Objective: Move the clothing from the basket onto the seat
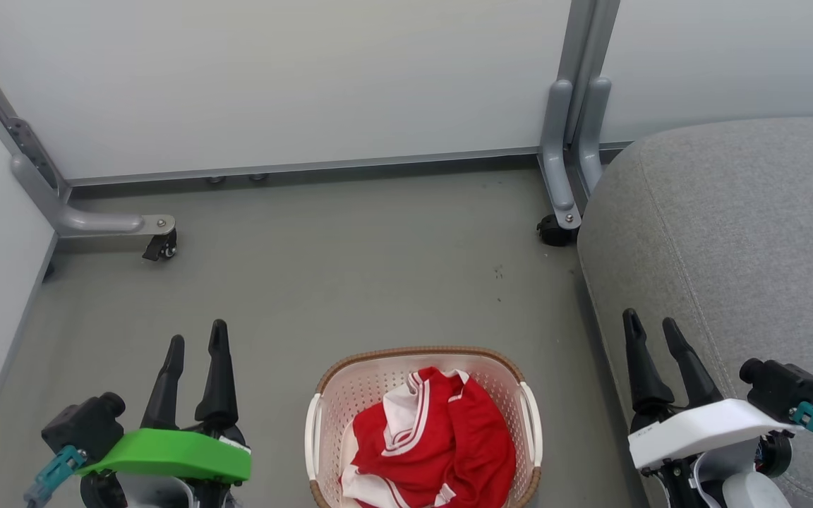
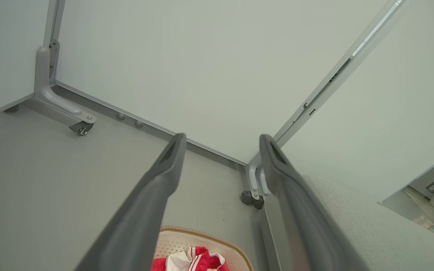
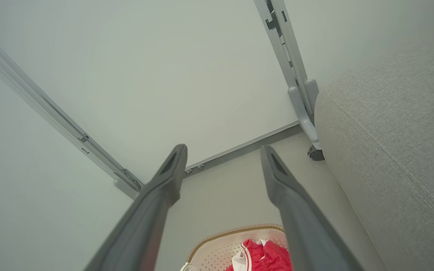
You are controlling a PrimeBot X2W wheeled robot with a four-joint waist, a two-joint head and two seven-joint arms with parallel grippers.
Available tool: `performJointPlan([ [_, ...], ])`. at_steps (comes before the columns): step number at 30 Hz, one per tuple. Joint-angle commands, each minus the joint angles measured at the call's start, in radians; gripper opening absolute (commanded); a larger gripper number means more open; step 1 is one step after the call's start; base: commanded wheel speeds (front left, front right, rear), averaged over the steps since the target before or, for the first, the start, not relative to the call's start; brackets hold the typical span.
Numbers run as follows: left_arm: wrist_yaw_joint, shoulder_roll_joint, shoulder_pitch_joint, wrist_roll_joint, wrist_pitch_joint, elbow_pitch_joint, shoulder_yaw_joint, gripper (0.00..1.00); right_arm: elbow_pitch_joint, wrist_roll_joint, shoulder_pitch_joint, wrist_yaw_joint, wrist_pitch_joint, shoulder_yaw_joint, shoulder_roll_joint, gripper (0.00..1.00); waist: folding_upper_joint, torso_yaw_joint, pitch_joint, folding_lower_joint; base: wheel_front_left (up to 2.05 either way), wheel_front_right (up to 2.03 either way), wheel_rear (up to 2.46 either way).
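Red sports clothing (image 1: 442, 437) lies heaped in the laundry basket (image 1: 420, 351) on the floor (image 1: 350, 268). It would be best to lower one tool onto the heap's middle and pinch deep. The left tool (image 1: 197, 331) and right tool (image 1: 650, 317) flank the basket, pointing forward, fingers parted and empty. The sofa seat (image 1: 745, 233) is beside the right tool.

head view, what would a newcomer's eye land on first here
The red clothing heaped in the basket at bottom centre stands out against the grey floor. The big grey seat sits at the right. The left gripper and right gripper flank the basket, both open and empty.
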Motion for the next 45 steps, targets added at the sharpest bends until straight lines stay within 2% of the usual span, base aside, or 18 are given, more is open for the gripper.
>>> performJointPlan([
  [1, 0.004, 0.007, 0.008, 0.033, -0.011, -0.014, -0.005, 1.0, -0.013, -0.029, 0.003, 0.001, -0.011, 0.006, -0.005, 1.0, 0.0, 0.0, -0.003, 0.0, 0.0, 0.0, 0.0],
  [22, 0.007, 0.008, 0.029, 0.216, -0.06, -0.015, -0.05, 1.0, -0.025, -0.231, 0.033, 0.001, -0.06, 0.039, -0.007, 1.0, 0.0, 0.009, -0.027, 0.0, 0.0, 0.0, 0.0],
  [34, 0.012, 0.009, 0.036, 0.317, -0.084, 0.005, -0.073, 1.0, -0.035, -0.307, 0.038, 0.001, -0.085, 0.041, -0.007, 1.0, 0.0, 0.011, -0.031, 0.0, 0.0, 0.0, 0.0],
  [45, 0.001, 0.009, 0.037, 0.336, -0.105, 0.018, -0.074, 1.0, -0.027, -0.37, 0.048, 0.001, -0.106, 0.044, -0.008, 1.0, 0.0, 0.017, -0.032, 0.0, 0.0, 0.0, 0.0],
])
